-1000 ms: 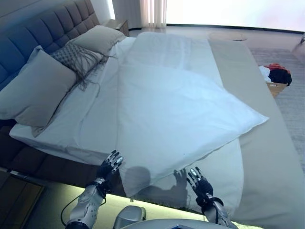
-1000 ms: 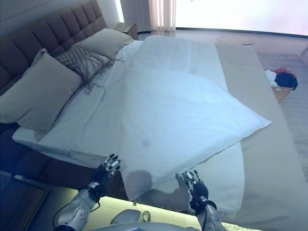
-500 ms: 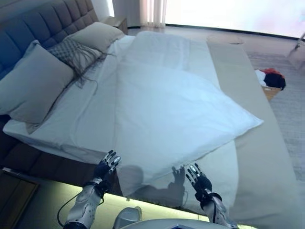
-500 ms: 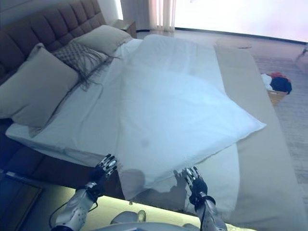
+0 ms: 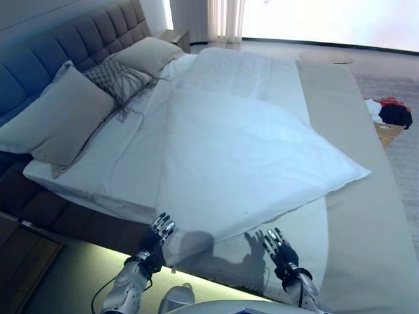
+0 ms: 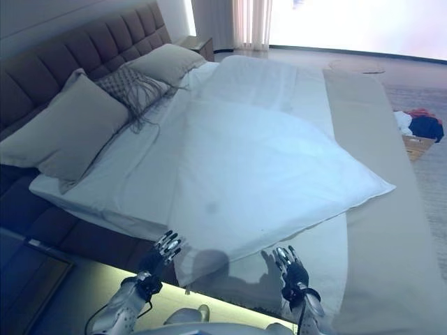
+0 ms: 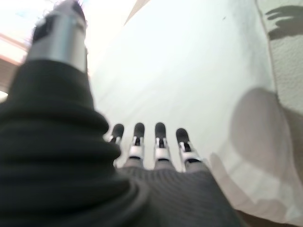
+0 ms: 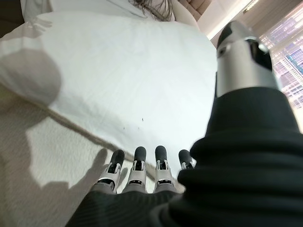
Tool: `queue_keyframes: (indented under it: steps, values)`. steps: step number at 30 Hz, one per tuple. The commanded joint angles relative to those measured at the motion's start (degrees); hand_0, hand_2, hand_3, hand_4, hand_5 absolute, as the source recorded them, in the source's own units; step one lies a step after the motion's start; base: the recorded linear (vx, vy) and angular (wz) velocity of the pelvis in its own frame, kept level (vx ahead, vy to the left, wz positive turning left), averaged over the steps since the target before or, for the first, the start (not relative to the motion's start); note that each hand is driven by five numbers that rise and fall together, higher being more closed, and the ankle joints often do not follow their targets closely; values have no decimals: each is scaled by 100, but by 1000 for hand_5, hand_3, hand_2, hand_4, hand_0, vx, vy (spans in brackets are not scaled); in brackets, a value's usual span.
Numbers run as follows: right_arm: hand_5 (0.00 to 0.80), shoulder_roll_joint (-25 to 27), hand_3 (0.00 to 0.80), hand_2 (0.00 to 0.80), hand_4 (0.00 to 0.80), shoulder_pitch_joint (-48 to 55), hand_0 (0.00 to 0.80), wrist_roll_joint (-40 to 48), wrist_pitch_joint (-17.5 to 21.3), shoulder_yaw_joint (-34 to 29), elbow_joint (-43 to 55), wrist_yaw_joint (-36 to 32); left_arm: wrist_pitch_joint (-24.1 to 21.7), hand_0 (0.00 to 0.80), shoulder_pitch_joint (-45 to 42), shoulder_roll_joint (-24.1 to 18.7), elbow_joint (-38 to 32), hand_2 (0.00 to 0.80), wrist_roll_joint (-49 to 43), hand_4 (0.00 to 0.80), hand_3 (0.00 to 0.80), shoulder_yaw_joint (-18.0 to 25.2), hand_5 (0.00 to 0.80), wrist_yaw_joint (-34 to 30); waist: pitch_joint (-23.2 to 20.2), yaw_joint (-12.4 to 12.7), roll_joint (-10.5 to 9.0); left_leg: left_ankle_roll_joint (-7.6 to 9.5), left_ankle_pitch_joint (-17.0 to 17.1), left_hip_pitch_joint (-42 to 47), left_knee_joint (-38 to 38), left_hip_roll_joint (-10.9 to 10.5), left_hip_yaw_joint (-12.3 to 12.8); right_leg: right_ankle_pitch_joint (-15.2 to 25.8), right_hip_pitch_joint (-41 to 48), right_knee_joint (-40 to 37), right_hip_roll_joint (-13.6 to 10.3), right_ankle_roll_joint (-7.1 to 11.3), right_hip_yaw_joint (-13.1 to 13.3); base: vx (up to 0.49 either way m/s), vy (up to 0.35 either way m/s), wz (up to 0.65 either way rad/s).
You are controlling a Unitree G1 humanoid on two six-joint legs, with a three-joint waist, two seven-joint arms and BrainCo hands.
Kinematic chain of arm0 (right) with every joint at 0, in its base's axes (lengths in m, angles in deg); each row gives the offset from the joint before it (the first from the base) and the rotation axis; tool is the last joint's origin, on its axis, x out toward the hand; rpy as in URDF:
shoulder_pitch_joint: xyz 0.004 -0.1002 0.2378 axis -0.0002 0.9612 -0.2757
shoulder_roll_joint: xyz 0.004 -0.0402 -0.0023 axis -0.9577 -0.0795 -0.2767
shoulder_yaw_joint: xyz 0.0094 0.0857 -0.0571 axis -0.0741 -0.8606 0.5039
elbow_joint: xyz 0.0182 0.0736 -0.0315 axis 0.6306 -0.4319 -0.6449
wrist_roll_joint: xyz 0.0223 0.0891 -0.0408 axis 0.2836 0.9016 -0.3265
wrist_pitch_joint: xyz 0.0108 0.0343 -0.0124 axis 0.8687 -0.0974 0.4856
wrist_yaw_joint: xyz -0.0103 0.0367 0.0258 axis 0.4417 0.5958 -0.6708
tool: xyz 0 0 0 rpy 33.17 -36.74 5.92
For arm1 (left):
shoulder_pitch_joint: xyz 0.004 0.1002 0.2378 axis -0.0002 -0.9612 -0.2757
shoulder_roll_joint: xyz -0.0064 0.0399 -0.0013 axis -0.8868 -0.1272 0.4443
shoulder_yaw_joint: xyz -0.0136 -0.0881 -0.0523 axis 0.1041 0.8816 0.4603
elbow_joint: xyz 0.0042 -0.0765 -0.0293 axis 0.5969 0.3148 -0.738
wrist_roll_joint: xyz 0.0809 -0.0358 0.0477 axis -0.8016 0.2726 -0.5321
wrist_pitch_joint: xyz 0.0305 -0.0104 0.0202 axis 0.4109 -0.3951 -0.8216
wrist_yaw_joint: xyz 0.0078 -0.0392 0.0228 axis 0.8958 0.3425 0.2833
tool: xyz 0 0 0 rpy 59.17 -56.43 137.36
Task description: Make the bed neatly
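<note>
A white duvet [image 5: 249,157] lies skewed across the bed [image 5: 353,216], one corner pointing to the bed's right side over the beige cover [image 5: 357,131], another corner hanging at the near edge between the two hands. Under it a white sheet [image 5: 98,170] shows on the left part of the mattress. At the head of the bed two beige pillows [image 5: 62,121] lean against the grey tufted headboard [image 5: 59,46], with a grey patterned, fringed cushion [image 5: 118,78] between them.

The left hand [image 5: 157,239] is held at the near bed edge just beside the duvet's hanging corner, its fingers [image 7: 160,142] straight and spread, holding nothing. The right hand [image 5: 278,252] hovers over the whitish blanket just short of the duvet's near edge, fingers [image 8: 137,165] likewise straight and apart, empty. Neither hand touches the duvet.

On the floor to the right of the bed stands a basket [image 5: 389,127] holding clothes [image 5: 393,111] in white, red and dark colours.
</note>
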Motion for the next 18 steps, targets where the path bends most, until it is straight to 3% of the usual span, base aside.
queue_keyframes:
  steps: [1,6,9,10,13,15,18]
  values:
    - [0,-326,0,0,0,-278,0,710,252,-249,-39,-53,-228,0,415,-308,-342,0,-307,0,0,31,0,-138,174,62,-212,589,-368,-13,413,-497,-26,1826,319,-465,-264,432,172,127,21,16]
    - [0,-308,0,0,0,-417,0,1308,-183,-517,-1050,-648,-176,0,517,-461,-80,0,-188,0,0,62,0,-212,301,-16,-182,487,-433,147,380,-446,16,1797,224,-1168,-109,409,126,117,-101,10]
    - [0,-62,0,0,0,-672,0,1125,-206,-578,-1575,-850,-19,0,592,-449,-115,0,-127,0,0,77,0,-371,370,69,-239,396,-655,-95,990,-418,151,1755,363,-1568,-6,368,1,52,-99,17]
    - [0,6,0,0,0,-715,0,1052,-252,-585,-1642,-868,41,0,521,-431,-180,0,-82,0,0,76,0,-389,414,122,-245,291,-570,-227,1291,-311,96,1739,414,-1618,28,316,-16,132,27,33]
    - [0,154,0,0,0,-931,0,1240,-429,-611,-1645,-784,92,0,260,-333,-311,0,-74,0,0,15,0,-437,520,325,-119,-20,-15,-455,1126,89,-189,1626,474,-1571,124,233,-122,46,125,17]
    - [0,254,0,0,0,-1306,0,1610,-260,-619,-1677,-757,79,0,522,-471,-292,0,53,0,0,-188,0,-510,647,416,-69,-53,-97,-747,1043,183,-86,1526,270,-1403,-42,273,-354,-273,164,-3]
    - [0,364,0,0,0,-1834,0,2034,-104,-771,-1903,-767,53,0,1070,-608,-192,0,109,0,0,-389,0,-596,801,630,63,-18,-243,-971,906,139,-251,1420,-342,-569,-602,432,-509,-137,187,6]
